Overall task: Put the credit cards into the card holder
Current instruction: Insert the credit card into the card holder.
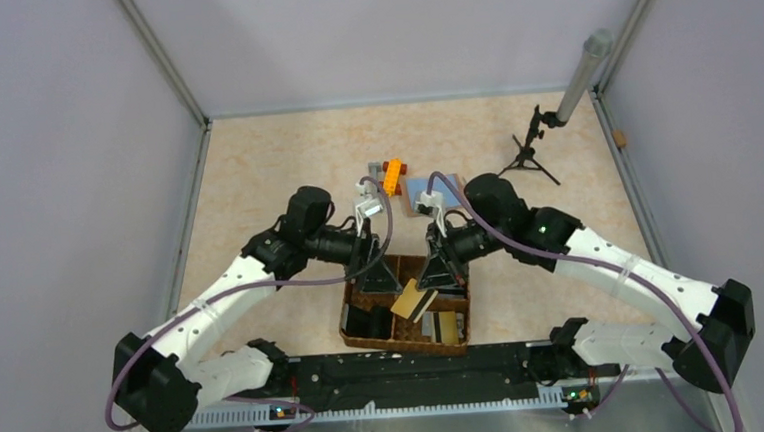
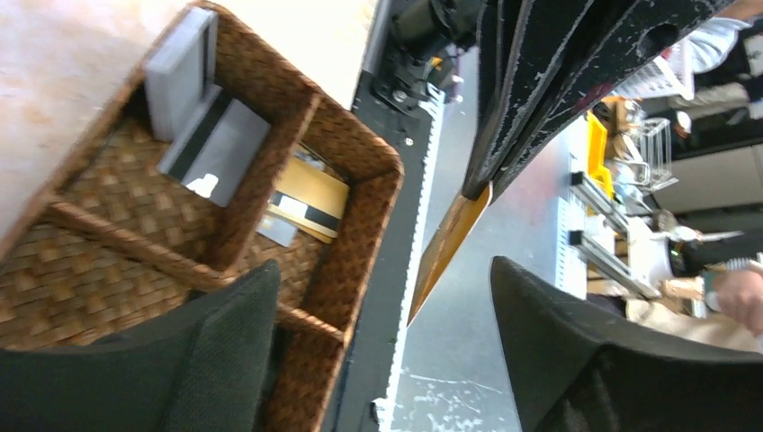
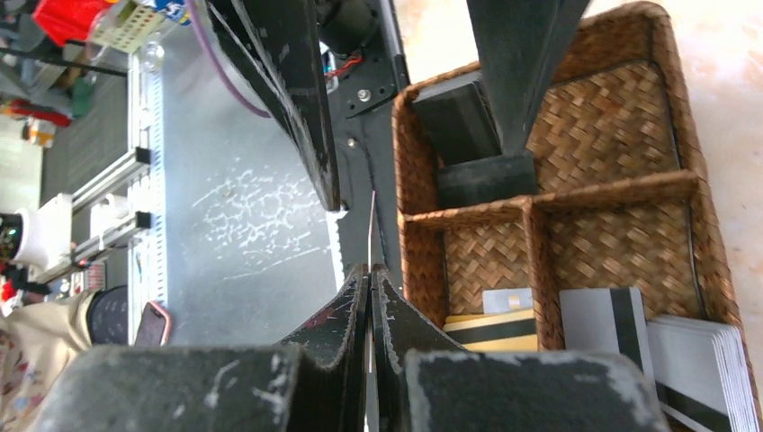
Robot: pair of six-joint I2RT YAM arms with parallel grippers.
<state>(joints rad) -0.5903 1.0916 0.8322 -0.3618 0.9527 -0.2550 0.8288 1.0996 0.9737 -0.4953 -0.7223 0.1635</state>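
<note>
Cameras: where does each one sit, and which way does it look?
Top: high behind the arms, looking down at the table; both arms show.
Left wrist: behind the open left pincer, facing the basket.
Right wrist: behind the shut right pincer pinching a gold card, facing the basket.
Both wrist views share the basket.

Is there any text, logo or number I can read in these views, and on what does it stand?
No text can be read in any view.
The gold card shows only a black stripe; any print is too small.
The cards in the basket show black stripes; any print is too blurred.
</note>
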